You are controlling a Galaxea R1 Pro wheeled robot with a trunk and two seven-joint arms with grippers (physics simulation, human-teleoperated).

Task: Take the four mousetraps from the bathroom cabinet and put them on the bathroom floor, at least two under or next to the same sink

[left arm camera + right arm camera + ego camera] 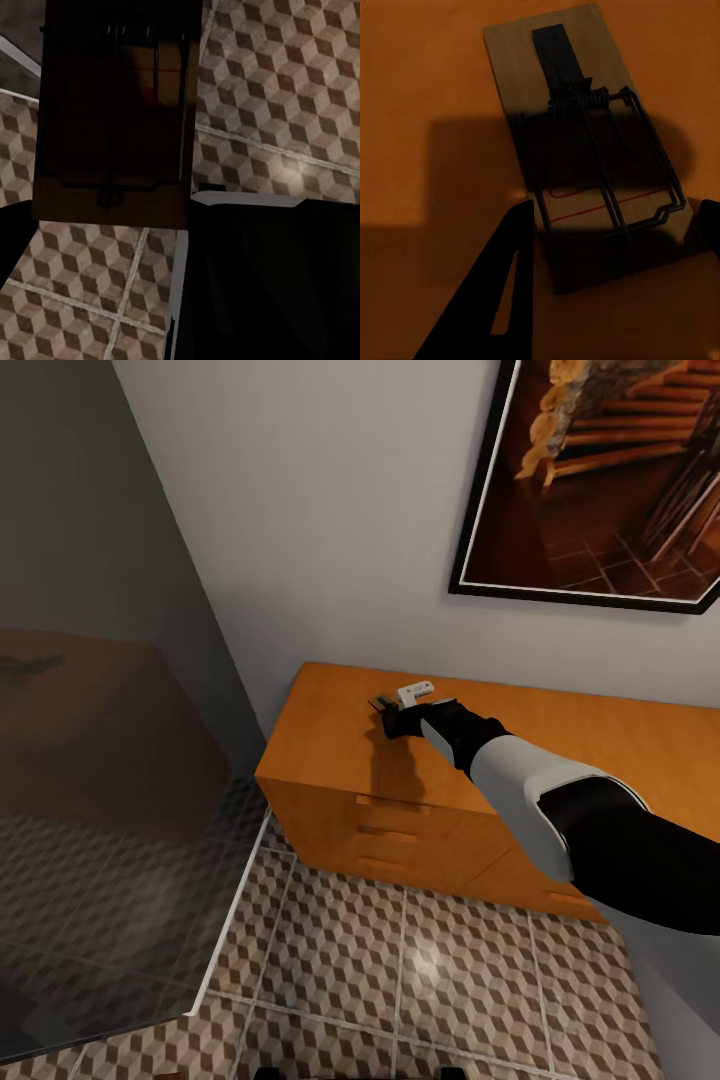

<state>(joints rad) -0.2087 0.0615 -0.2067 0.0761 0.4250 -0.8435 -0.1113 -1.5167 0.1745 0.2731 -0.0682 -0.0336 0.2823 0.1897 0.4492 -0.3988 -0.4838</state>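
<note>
On the cabinet (330,740) top, a flat wooden mousetrap (577,120) with a dark spring and wire bar lies in the shadow of my right gripper (607,247). That gripper is open, one dark finger (502,292) on each side of the trap's near end. In the head view my right gripper (383,708) hovers over the back left part of the cabinet top. Another mousetrap (112,112) hangs close to the left wrist camera above the bathroom floor (277,97), and my left gripper appears shut on it, its fingers mostly hidden.
A smoky glass partition (100,760) stands left of the cabinet, its lower edge on the cube-patterned tiles (420,980). A framed picture (600,470) hangs on the wall above the cabinet. The cabinet's drawers (400,830) are closed. My own dark base (277,285) shows beside the held trap.
</note>
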